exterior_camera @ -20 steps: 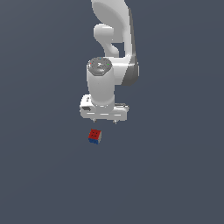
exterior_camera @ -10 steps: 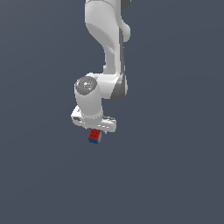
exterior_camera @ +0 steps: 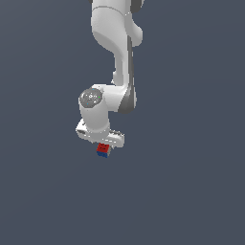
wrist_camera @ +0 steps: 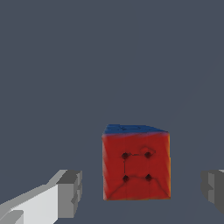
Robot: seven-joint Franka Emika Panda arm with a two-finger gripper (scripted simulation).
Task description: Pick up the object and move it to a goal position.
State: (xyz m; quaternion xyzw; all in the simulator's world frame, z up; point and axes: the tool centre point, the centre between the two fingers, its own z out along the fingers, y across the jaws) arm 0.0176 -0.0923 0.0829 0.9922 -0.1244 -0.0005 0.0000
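Note:
The object is a tiny cube (exterior_camera: 103, 150) with a red dotted face and a blue face, lying on the grey floor. In the wrist view the cube (wrist_camera: 136, 164) shows its red face with dark dots and a blue edge. My gripper (exterior_camera: 102, 144) hangs right over it, its fingertips mostly hidden behind the hand in the exterior view. In the wrist view the gripper (wrist_camera: 144, 192) is open: one finger (wrist_camera: 70, 192) and the other finger (wrist_camera: 213, 190) stand on either side of the cube, apart from it.
Plain dark grey floor (exterior_camera: 191, 191) all around. The white arm (exterior_camera: 117, 43) rises above the gripper.
The arm has swung toward the exterior view's left and come down, so the gripper now sits directly over the cube. The cube has not moved.

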